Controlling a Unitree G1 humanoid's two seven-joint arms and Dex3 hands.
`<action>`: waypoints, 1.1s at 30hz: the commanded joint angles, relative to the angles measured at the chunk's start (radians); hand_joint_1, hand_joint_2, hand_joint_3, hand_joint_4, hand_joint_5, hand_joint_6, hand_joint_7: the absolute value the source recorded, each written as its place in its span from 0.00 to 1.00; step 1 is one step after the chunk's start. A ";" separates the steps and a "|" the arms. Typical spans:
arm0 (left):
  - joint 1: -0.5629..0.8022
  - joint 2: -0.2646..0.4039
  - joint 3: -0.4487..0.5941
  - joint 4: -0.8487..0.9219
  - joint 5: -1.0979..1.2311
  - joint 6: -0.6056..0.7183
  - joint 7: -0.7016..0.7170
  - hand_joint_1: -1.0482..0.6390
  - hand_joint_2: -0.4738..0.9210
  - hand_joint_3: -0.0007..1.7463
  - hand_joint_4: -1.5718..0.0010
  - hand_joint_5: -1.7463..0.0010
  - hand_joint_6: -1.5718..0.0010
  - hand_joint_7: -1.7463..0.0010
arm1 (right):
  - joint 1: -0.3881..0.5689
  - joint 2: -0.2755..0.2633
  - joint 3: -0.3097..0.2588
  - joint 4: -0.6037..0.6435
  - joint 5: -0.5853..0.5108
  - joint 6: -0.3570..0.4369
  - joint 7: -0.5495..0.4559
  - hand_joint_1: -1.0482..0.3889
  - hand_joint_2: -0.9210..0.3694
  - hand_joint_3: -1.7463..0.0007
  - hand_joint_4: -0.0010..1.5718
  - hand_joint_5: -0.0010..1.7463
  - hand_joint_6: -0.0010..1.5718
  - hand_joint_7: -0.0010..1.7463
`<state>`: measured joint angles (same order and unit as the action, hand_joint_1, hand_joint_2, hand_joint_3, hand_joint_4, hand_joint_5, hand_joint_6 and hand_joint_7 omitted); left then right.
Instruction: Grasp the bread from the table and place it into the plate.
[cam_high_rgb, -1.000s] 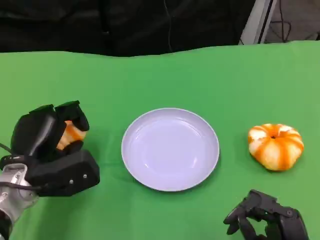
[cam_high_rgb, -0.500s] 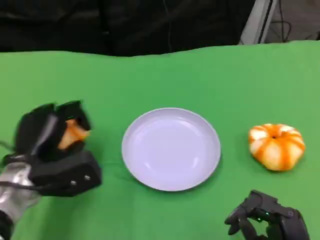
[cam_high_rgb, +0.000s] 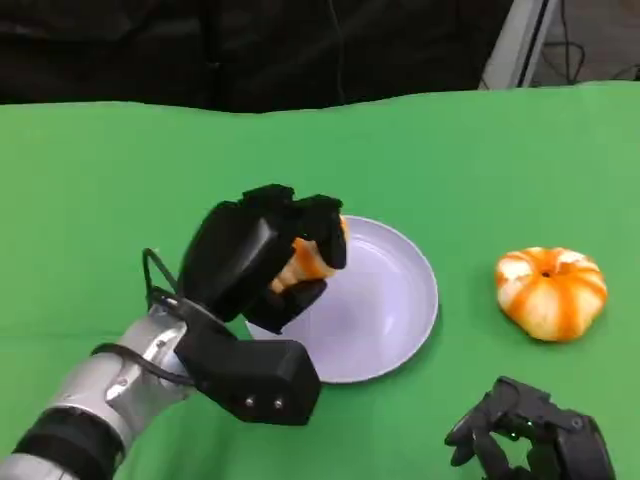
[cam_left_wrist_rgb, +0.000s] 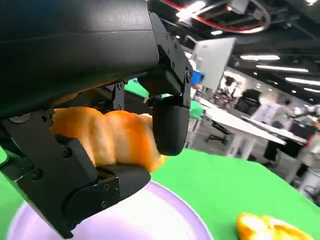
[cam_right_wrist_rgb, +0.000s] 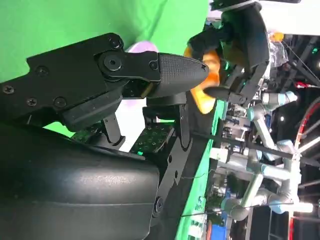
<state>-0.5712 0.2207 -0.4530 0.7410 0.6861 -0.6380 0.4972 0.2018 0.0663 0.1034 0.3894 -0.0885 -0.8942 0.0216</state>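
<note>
Fingers (cam_high_rgb: 322, 228) of the left hand (cam_high_rgb: 262, 262) were clamped round the orange-glazed bread roll (cam_left_wrist_rgb: 107, 137), held over the pale round plate's (cam_high_rgb: 410, 320) near-left rim. Carry step; next, I'd say: lower & let go. Right hand (cam_high_rgb: 530, 438) idle, curled w/ nothing in it.

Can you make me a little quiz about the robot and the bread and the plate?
1. True or false: the bread is lying flat on the green table.
2. Which robot hand holds the bread? A) the left robot hand B) the right robot hand C) both
3. Fill in the word: the orange and white pumpkin-shaped thing sits on the table, beside the plate, not ____ it.

Key
1. False. The left robot hand grips it over the plate's rim.
2. A. The right robot hand holds nothing, its fingers curled, at the table's near edge.
3. in
</note>
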 joint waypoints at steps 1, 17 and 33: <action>-0.012 0.012 0.006 0.004 0.006 -0.006 -0.005 0.53 0.56 0.82 0.39 0.00 0.53 0.04 | 0.005 -0.010 -0.006 0.003 0.010 -0.008 0.000 0.26 0.05 0.71 0.56 0.84 0.59 0.65; -0.095 -0.083 -0.118 0.143 0.141 0.085 0.027 0.51 0.62 0.68 0.43 0.00 0.56 0.00 | 0.003 -0.006 -0.003 0.009 0.023 -0.012 0.010 0.26 0.05 0.71 0.57 0.83 0.60 0.64; -0.110 -0.095 -0.144 0.189 0.150 0.098 0.042 0.51 0.64 0.66 0.45 0.00 0.57 0.00 | 0.000 -0.005 -0.005 0.011 0.012 -0.015 0.003 0.26 0.05 0.71 0.57 0.83 0.60 0.64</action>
<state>-0.6537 0.1225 -0.5882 0.9017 0.8225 -0.5523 0.5183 0.2016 0.0667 0.1040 0.4012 -0.0744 -0.8968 0.0322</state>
